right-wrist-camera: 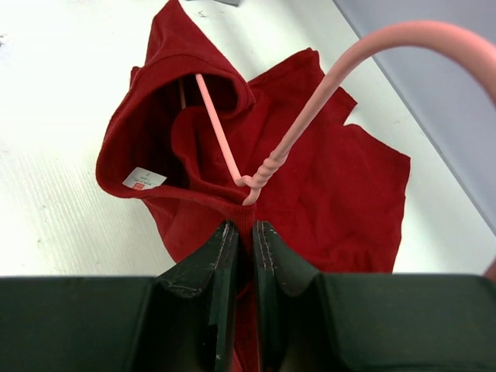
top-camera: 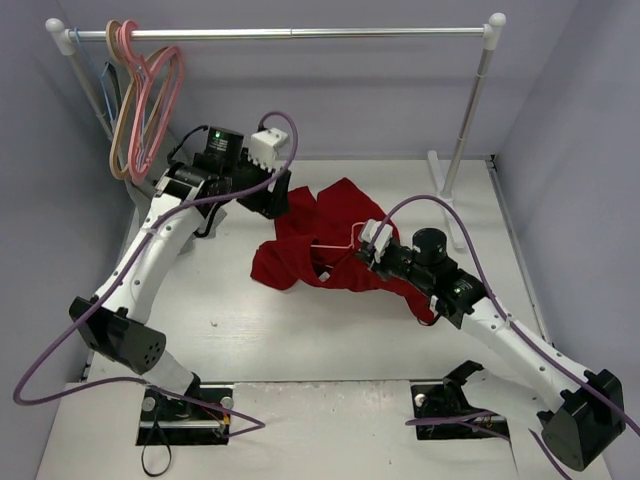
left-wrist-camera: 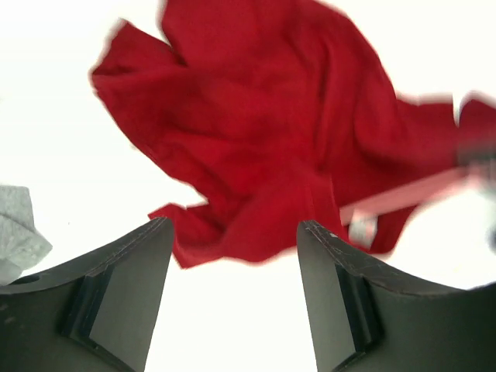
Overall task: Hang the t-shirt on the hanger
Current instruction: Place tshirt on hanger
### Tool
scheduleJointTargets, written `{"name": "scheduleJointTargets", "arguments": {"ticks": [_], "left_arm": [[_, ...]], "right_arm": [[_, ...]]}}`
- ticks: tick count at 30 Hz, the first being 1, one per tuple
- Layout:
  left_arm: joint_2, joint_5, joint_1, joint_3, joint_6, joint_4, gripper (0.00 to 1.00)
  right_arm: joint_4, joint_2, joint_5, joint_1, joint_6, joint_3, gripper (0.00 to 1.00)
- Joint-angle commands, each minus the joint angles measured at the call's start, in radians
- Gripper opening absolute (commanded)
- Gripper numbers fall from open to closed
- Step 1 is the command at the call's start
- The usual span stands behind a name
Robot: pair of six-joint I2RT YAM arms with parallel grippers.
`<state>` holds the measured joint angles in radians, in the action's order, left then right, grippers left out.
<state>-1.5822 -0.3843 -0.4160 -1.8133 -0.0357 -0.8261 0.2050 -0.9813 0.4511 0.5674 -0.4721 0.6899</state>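
A: What's on the table (top-camera: 330, 345)?
B: White top. The red t-shirt (top-camera: 300, 255) sits crumpled about mid-table. A grey garment (left-wrist-camera: 15, 229) lies apart from it, and only its edge shows in the left wrist view.
A: Anything else touching the surface?
B: The rack foot (top-camera: 437, 165) stands at the far right. The left base plate (top-camera: 185, 410) and right base plate (top-camera: 455, 400) are bolted at the near edge. There's a small dark speck (top-camera: 213, 323) left of centre.
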Motion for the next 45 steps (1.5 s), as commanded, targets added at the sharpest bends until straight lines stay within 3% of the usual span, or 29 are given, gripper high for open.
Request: {"name": "scheduleJointTargets", "arguments": {"ticks": [1, 8, 16, 21, 30, 41, 45], "left_arm": [[0.077, -0.192, 0.008, 0.048, 0.299, -0.08, 0.65], [0.06, -0.3, 0.013, 0.127, 0.482, -0.154, 0.64], [0.119, -0.269, 0.011, 0.298, 0.53, 0.088, 0.57], [0.125, -0.3, 0.013, 0.338, 0.574, 0.123, 0.55], [0.093, -0.422, 0.013, 0.371, 0.58, 0.136, 0.52], [0.053, -0.469, -0.003, 0.396, 0.591, 0.139, 0.5], [0.045, -0.479, -0.007, 0.388, 0.585, 0.16, 0.41]], "right_arm": [[0.083, -0.002, 0.037, -0.014, -0.008, 0.079, 0.0], [0.06, -0.007, 0.066, -0.021, -0.008, 0.108, 0.0], [0.039, -0.011, 0.098, -0.021, 0.003, 0.126, 0.0], [0.036, -0.01, 0.098, -0.021, 0.004, 0.128, 0.0], [0.022, -0.014, 0.104, -0.021, 0.0, 0.14, 0.0], [0.028, -0.036, 0.109, -0.021, -0.002, 0.157, 0.0], [0.025, -0.045, 0.121, -0.021, 0.001, 0.163, 0.0]]}}
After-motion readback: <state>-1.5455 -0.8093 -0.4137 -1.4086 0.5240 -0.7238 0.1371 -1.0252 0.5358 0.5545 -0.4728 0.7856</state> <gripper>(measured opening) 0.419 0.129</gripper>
